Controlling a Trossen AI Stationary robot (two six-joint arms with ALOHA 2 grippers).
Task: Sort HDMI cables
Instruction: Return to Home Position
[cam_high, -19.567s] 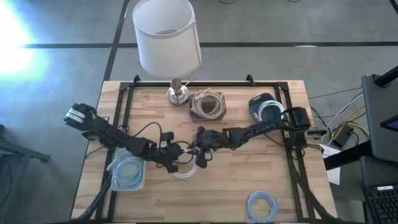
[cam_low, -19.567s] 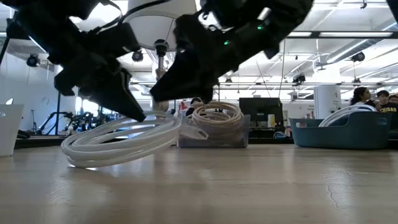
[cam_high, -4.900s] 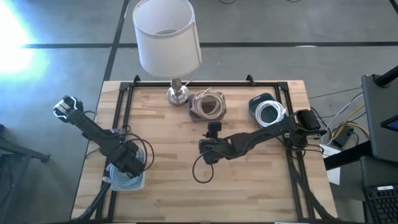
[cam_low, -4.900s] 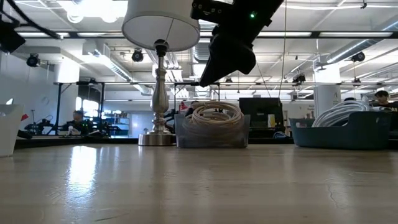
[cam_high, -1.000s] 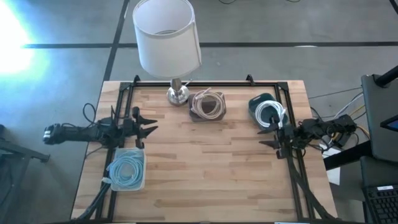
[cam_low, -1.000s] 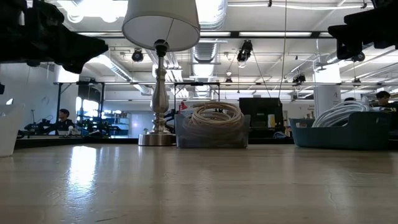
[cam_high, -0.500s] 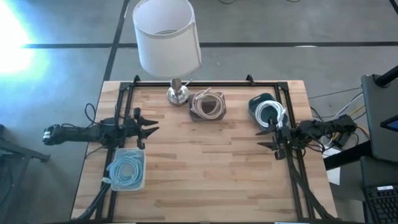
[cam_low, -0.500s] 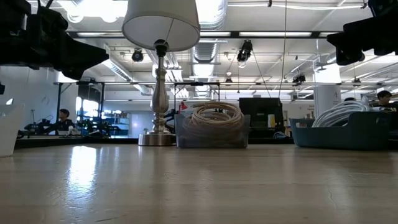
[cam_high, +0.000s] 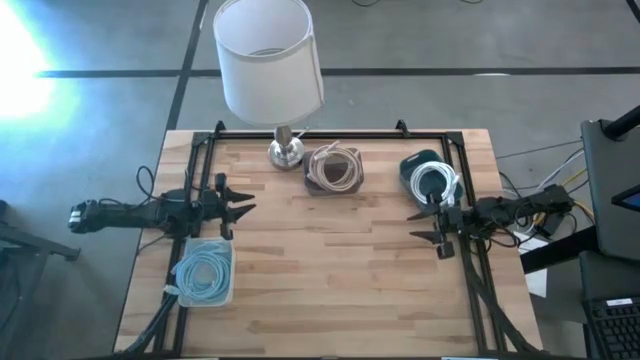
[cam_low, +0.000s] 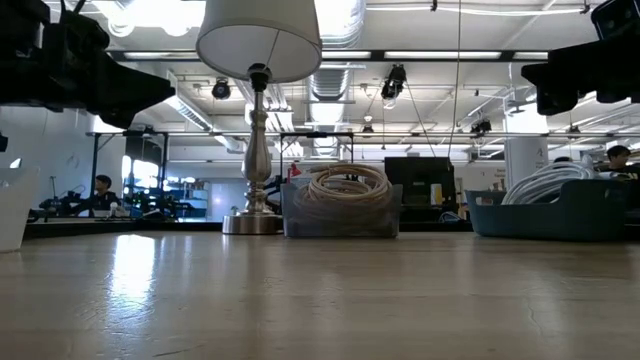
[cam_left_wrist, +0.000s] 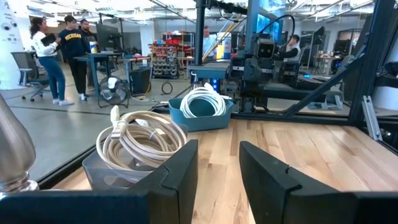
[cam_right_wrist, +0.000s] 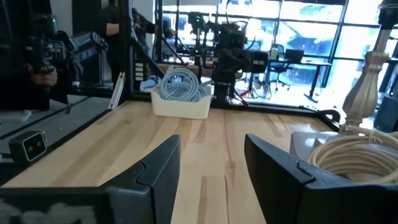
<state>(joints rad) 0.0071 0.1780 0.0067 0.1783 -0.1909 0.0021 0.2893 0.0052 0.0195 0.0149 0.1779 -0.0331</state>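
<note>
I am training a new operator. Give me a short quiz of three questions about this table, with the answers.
1. How many bins stand on the table? A two, B three, C five.
2. True or false: the left gripper and the right gripper both have open, empty fingers.
3. Fill in: the light blue cables lie in the ___ bin.
Key: 1 B. 2 True. 3 white.

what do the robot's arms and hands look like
The left arm and right arm are slim, dark and jointed, with thin black wires looping beside them. The left hand and right hand each have two dark, angular, wedge-like fingers.
</note>
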